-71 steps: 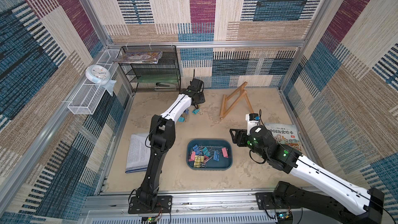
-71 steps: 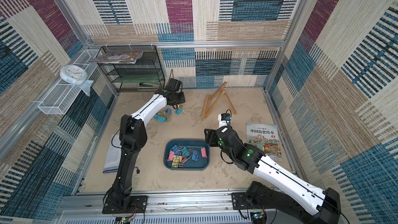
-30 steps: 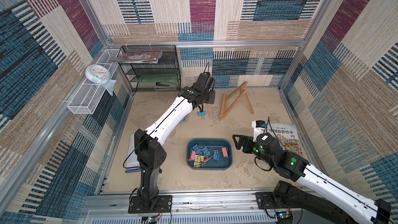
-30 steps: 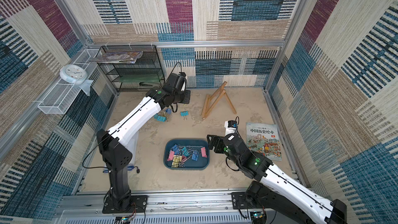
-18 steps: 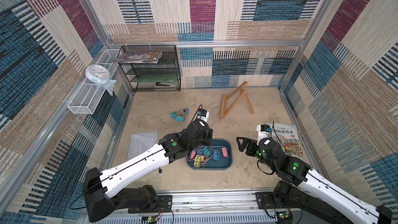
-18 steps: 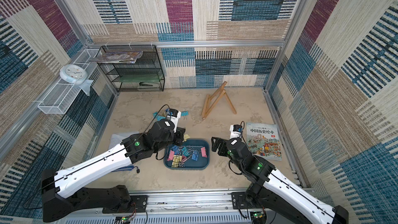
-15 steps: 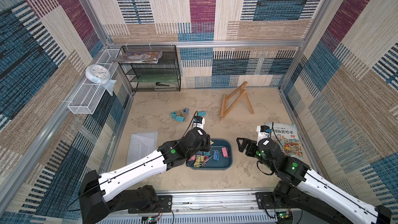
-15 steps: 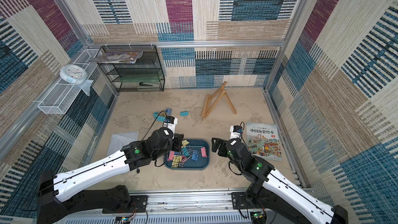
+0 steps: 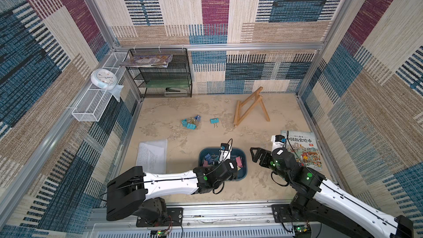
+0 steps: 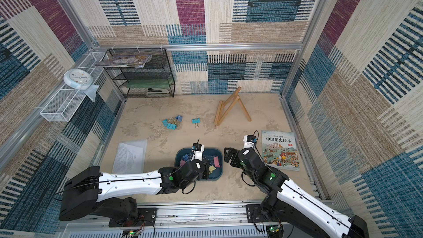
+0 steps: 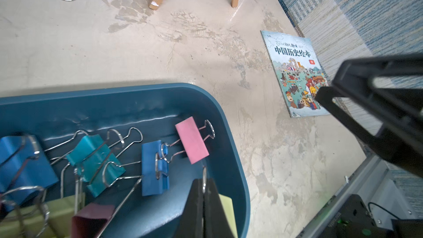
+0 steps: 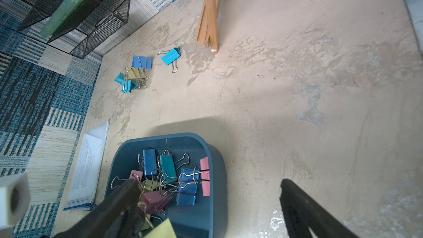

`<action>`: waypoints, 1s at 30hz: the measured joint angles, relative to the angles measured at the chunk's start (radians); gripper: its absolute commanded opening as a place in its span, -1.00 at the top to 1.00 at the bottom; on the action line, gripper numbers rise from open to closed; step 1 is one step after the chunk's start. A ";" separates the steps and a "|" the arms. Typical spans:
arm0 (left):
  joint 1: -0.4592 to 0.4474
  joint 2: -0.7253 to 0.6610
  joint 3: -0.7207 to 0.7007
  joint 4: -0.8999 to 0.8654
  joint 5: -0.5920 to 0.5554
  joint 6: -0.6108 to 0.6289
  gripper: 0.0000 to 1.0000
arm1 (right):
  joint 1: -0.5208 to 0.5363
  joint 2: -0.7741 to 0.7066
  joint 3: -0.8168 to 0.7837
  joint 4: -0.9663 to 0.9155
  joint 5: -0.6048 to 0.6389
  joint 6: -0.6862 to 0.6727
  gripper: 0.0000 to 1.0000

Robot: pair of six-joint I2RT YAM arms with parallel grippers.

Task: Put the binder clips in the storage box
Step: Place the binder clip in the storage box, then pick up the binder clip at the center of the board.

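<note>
The storage box, a dark teal tray, holds several binder clips in pink, blue and teal. My left gripper hangs over the box's near right corner, shut on the wire handle of a yellow binder clip, which shows in a top view too. My right gripper stands wide open and holds nothing. It hovers just right of the box, as a top view shows. On the far floor lie a small cluster of clips and a single teal clip.
A wooden easel stands at the back right. A picture book lies by the right wall and an open booklet left of the box. A black mesh rack and a white wire basket sit at the back left.
My left arm has swung from the far clip pile back over the storage box, carrying the yellow clip in its shut jaws. The right gripper has stayed open beside the box.
</note>
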 measured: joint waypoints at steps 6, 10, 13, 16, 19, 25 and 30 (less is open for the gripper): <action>-0.011 0.092 -0.009 0.082 -0.029 0.035 0.68 | -0.001 0.021 0.018 0.000 -0.018 -0.011 -0.98; -0.011 0.097 -0.017 0.105 -0.040 0.051 0.50 | -0.001 0.054 0.036 0.007 -0.043 -0.035 -0.97; -0.011 0.073 -0.021 0.108 -0.045 0.061 0.44 | -0.001 0.087 0.050 0.021 -0.067 -0.052 -0.96; -0.011 0.013 -0.022 0.097 -0.057 0.077 0.37 | -0.001 0.137 0.082 0.040 -0.089 -0.071 -0.96; -0.010 -0.086 -0.025 0.065 -0.079 0.084 0.30 | -0.001 0.200 0.131 0.062 -0.104 -0.095 -0.96; 0.081 -0.402 -0.049 -0.093 -0.125 0.078 0.17 | -0.001 0.400 0.282 0.110 -0.149 -0.152 -0.99; 0.234 -0.624 -0.076 -0.292 -0.080 0.040 -0.15 | -0.033 0.653 0.491 0.108 -0.185 -0.197 -0.98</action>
